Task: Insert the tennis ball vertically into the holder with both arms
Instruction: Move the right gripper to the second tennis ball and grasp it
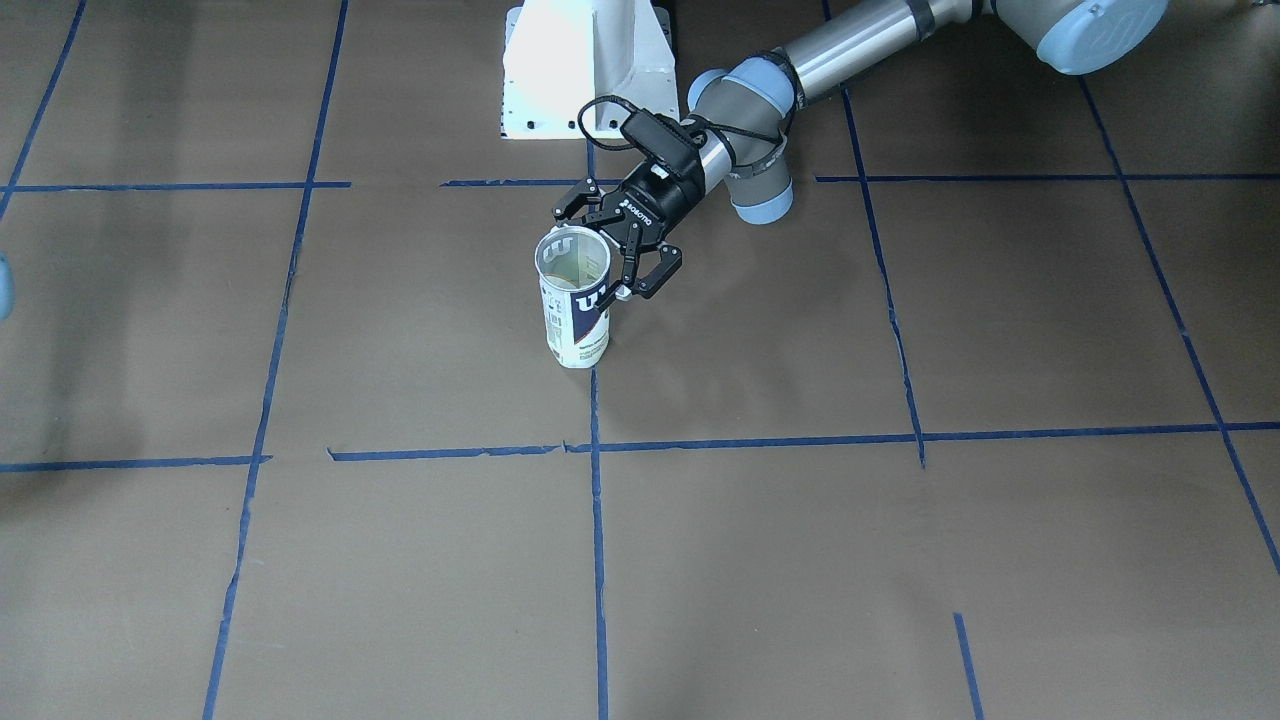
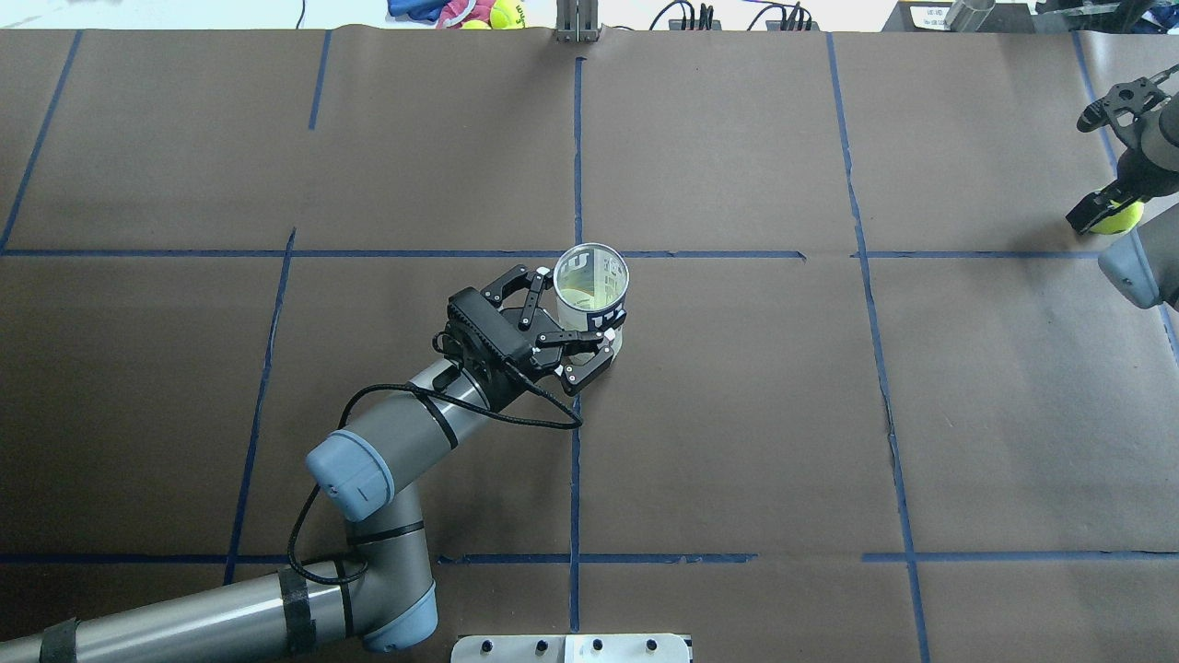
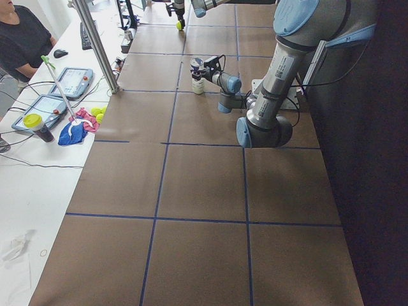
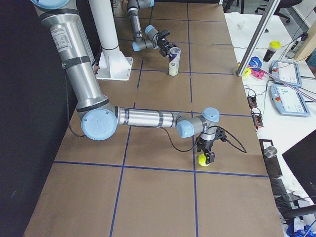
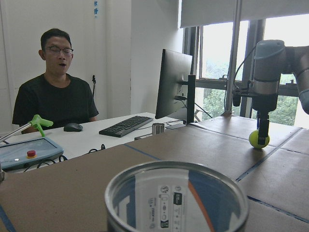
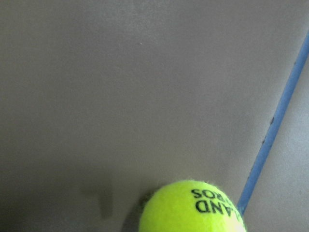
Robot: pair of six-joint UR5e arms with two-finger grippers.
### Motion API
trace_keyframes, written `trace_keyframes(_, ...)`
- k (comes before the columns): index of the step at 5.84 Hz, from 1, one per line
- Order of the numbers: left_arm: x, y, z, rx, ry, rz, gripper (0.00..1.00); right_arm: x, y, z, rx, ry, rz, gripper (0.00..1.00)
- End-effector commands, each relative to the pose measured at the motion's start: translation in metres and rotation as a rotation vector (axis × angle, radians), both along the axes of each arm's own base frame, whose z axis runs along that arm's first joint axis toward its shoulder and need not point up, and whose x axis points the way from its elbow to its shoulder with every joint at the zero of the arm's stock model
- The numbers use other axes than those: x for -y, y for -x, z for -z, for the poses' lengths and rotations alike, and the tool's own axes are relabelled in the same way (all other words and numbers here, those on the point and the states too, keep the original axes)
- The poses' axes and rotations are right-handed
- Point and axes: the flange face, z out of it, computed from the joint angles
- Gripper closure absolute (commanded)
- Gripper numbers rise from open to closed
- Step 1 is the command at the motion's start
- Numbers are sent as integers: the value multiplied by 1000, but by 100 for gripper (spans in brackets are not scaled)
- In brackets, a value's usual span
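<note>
The holder [image 2: 592,293], a clear can with a navy and white label, stands upright and open-topped near the table's middle; it also shows in the front view [image 1: 574,310]. My left gripper [image 2: 577,313] is open, with its fingers spread on either side of the can's upper part. Its rim fills the bottom of the left wrist view [image 5: 176,198]. The tennis ball [image 4: 203,159] rests on the table at the far right [image 2: 1122,217]. My right gripper [image 4: 206,156] points down with its fingers open around the ball. The right wrist view shows the ball [image 6: 193,208].
The white pedestal base [image 1: 585,70] stands behind the can. An operator [image 5: 53,92] sits at a desk with a monitor [image 5: 174,82] beyond the far table edge. Control pendants [image 3: 70,80] and spare balls [image 2: 502,14] lie there. A metal post [image 4: 256,34] rises at that edge.
</note>
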Motion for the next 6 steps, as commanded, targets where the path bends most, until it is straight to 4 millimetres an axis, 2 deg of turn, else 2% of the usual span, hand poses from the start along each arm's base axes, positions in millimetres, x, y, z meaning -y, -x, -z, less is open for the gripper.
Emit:
trace_keyframes(1,0,0,0,2,-1,1,13,3,5,-1,-11,-14,28,2)
trace_keyframes(2,0,0,0,2,-1,1,13,3,4,-3,-14,-27,27,3)
trace_keyframes(3,0,0,0,0,-1,1,13,2,4,-14,-8,-46,27,12)
trace_keyframes(4,0,0,0,2,-1,1,13,2,3,-16,-7,-49,25,39)
trace_keyframes(5,0,0,1,1,-2,1,13,3,2,-15,-6,-48,20,72)
trace_keyframes(6,0,0,2,0,-3,1,13,11,-2,0,11,-66,0,97)
